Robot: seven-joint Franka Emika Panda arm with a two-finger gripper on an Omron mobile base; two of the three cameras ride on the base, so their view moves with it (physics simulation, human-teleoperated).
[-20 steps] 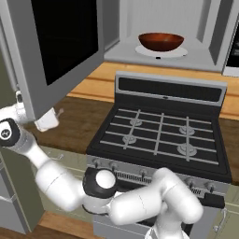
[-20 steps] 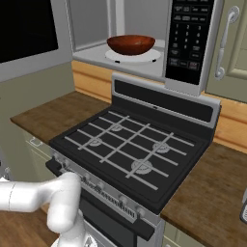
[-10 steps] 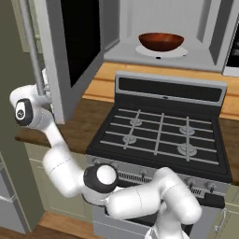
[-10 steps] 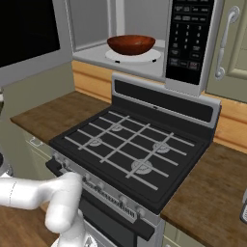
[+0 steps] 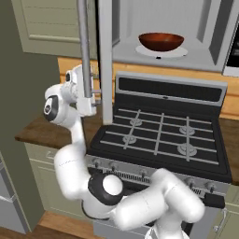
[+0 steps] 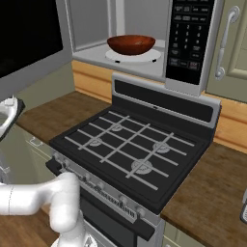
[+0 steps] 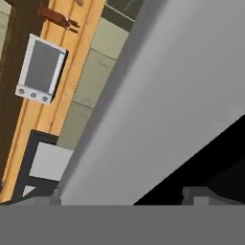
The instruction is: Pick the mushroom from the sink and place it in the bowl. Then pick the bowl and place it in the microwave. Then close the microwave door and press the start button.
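My gripper pressed at the microwave door.
My jaws stood wide apart, holding nothing; the bowl sat inside the microwave beyond them.

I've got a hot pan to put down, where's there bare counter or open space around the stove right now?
Bare wood counter lies right of the stove, and another bare stretch left of it below the microwave door. All four burners are free. The microwave holds only the bowl on its turntable.

Glossy white rounded arm segments with dark joints and pale grey end caps.
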